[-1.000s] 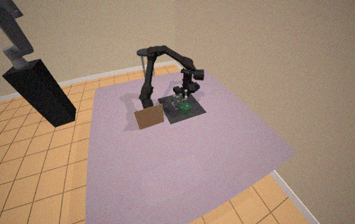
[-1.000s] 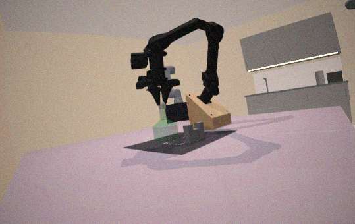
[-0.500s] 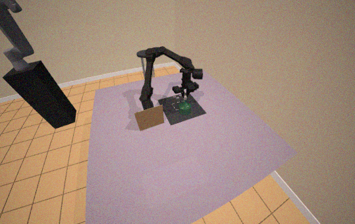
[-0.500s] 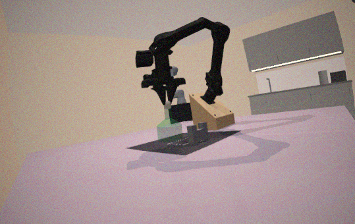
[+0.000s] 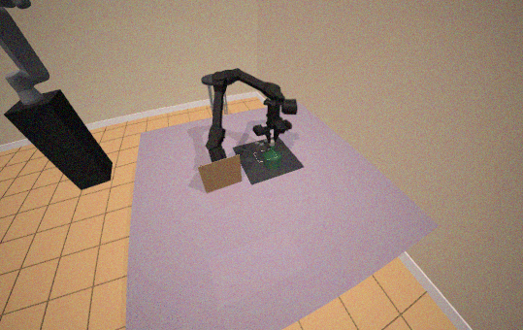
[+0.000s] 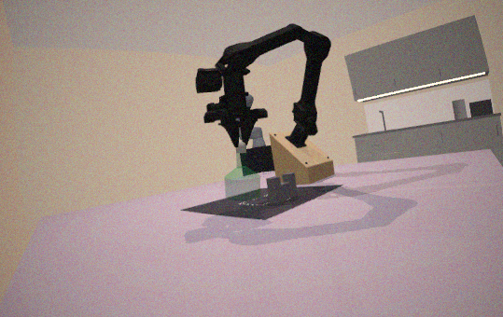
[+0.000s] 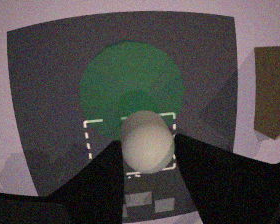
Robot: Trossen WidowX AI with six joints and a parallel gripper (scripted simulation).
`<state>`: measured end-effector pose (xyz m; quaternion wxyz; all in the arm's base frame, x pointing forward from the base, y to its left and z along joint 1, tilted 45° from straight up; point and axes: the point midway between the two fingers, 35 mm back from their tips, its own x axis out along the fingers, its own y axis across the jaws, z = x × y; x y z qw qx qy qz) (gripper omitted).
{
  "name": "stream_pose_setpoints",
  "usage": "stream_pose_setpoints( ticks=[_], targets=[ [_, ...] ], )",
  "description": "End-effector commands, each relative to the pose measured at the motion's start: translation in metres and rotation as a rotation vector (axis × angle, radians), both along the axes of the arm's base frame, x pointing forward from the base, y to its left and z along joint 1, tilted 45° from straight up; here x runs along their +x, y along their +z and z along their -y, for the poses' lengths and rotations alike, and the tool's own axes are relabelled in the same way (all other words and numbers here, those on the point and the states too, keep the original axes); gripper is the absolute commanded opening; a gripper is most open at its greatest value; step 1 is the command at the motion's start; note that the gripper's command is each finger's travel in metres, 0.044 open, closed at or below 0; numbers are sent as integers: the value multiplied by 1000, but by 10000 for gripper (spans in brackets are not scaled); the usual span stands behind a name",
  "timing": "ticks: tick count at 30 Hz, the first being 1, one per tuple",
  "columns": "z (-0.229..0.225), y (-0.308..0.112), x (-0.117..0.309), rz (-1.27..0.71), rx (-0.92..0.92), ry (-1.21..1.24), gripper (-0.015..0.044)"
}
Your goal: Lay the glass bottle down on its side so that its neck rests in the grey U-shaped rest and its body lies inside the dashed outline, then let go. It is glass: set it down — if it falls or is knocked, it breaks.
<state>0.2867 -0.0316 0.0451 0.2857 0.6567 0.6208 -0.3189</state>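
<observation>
Bottle: the glass bottle (image 5: 272,155) (image 6: 242,186) (image 7: 103,75) is left of centre in the exterior view, upright over the dark mat (image 5: 254,176) (image 6: 209,208) (image 7: 41,75); whether its base touches the mat I cannot tell.
Fingers: the fingers (image 5: 273,142) (image 6: 242,145) are partly closed, pinching the bottle's pale upper neck from both sides.
Why held so: pointing down over the neck, they likely steady the top for a lift and tilt.
Outline: the dashed outline (image 6: 249,203) (image 7: 174,125), lower centre, awaits the body.
Rest: the grey rest (image 6: 274,190) (image 7: 139,199), right of the outline, presumably faces the neck's side; a careless swing could knock the glass against it.
</observation>
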Motion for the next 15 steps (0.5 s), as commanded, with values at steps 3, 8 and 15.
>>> stream_pose_setpoints(
  ticks=[3, 8, 15],
  targets=[
    [-7, 9, 1, 1, 5, 0, 112],
    [-10, 11, 1, -2, -6, 0, 112],
    [-13, 15, 2, -7, -21, 0, 112]
  ],
)
